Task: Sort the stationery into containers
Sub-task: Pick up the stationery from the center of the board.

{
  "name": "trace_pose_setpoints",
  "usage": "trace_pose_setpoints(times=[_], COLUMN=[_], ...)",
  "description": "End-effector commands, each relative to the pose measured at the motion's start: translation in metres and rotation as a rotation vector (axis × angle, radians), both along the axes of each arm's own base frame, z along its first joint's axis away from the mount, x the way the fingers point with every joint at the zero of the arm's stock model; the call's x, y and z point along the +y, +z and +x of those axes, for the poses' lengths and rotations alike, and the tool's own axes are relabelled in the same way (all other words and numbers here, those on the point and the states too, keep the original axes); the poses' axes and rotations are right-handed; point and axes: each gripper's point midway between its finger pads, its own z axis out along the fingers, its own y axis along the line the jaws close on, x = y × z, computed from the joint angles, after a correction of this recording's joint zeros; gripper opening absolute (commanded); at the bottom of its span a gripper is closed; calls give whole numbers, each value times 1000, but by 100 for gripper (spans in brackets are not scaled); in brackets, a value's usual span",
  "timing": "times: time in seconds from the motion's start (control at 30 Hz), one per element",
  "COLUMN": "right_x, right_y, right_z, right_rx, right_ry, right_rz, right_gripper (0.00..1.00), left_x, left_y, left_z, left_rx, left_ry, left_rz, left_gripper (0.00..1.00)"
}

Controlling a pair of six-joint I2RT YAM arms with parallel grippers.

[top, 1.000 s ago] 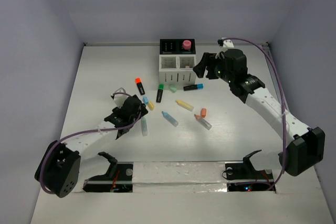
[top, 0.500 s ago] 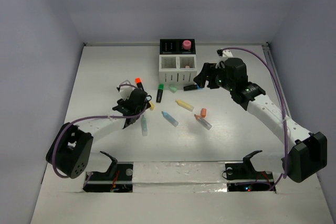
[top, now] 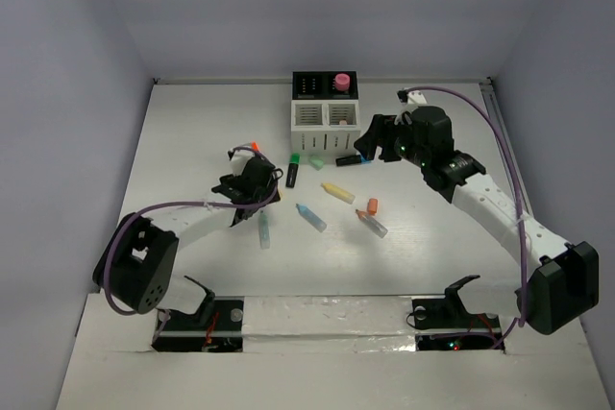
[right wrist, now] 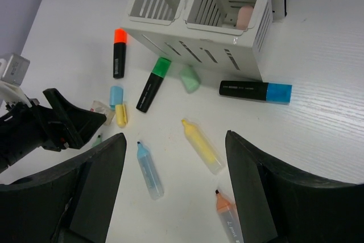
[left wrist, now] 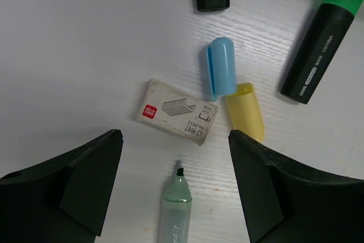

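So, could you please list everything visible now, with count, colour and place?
organizer: one, white front, black back, far middle of table
markers: three, black; caps orange, green, blue; near organizer
highlighters: four uncapped; yellow, blue, orange, green; table middle
loose caps: four; blue, yellow, green, orange; among the pens
staple box: one, white, under left gripper
pink items: two, inside organizer, right side
left gripper: one, black, open, over staple box
right gripper: one, black, open, beside organizer

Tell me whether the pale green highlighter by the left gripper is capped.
Uncapped: the pale green highlighter shows its bare dark tip, pointing at the staple box.
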Motion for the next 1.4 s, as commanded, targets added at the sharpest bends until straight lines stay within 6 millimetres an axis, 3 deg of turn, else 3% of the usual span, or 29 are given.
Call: trace_pose_setpoints(times=[0.0,0.4,0.8,0.93,1.17,1.27,1.37], right_x=[6,1,-3,-4,-6,-6,-7], right_y=[21,18,25,25,27,27,27], right_z=[0,-4,-8,-9,-10,-11,-11], right_rx=[-74,-81,-98,-99,-103,-103,-105], right_ry=[13,6,-2,-5,-13,-11,-16], right_rz=[43,29,32,33,32,32,34], right_gripper=[76,76,79,79,79,79,79], left_x=[2,-1,4,3,5,4,2], left_y=[-1,0,-10,-14,-17,-6,23], left_z=[0,17,19,19,10,1,-8], left_rx=[37,46,63,71,84,76,23], left_ry=[-41,-61,-44,-47,-41,-51,-60], left_rz=[50,110,144,146,128,92,62], left_gripper=[72,71,66,58,31,25,23])
